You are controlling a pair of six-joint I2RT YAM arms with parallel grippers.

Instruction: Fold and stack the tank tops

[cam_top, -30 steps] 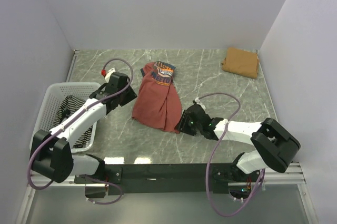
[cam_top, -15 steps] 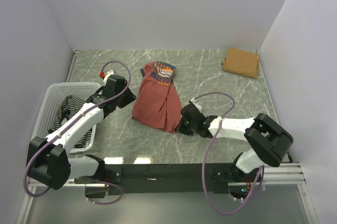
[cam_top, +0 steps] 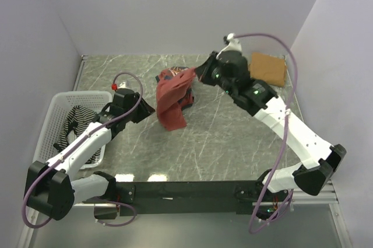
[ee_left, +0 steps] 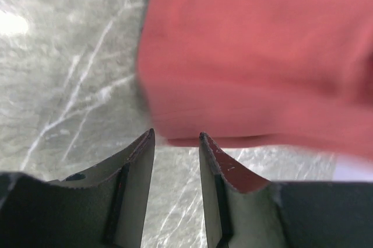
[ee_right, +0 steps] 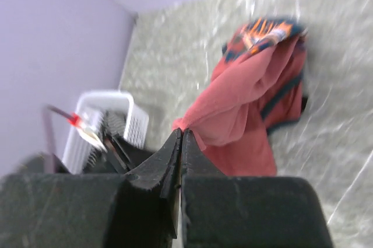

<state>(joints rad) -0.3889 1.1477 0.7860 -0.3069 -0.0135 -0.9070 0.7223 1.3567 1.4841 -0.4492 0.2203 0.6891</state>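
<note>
Two end effectors are close to one garment. Nearest you, at the left edge of the top view, a white plastic mesh basket (cam_top: 55, 103) sits on the grey marbled desk (cam_top: 233, 137). A black-and-white striped tank top (cam_top: 74, 122) lies crumpled inside it.

Just right of the basket, your left end effector (cam_top: 147, 108) sits low over the desk. Its wrist view shows the fingers (ee_left: 137, 160) partly apart with only bare desk between them. The tips stop just short of the blurred lower edge of the rust-red tank top (ee_left: 262, 55), a soft cloth one with dark trim and a chest print.

In the middle of the top view that rust-red tank top (cam_top: 172, 102) hangs bunched. Its low end is on the desk and one edge is held up.

Above centre, your right end effector (cam_top: 195, 74) has that raised edge. Its wrist view shows the end effector (ee_right: 182, 132) fully closed, with a corner of the red cloth pinched at the tips.

Farthest away, at the upper right by the back wall, a plain tan-brown tank top (cam_top: 267, 68) lies flat in a squarish shape. It is well apart from your left arm, but close to your right one in the top view.
</note>
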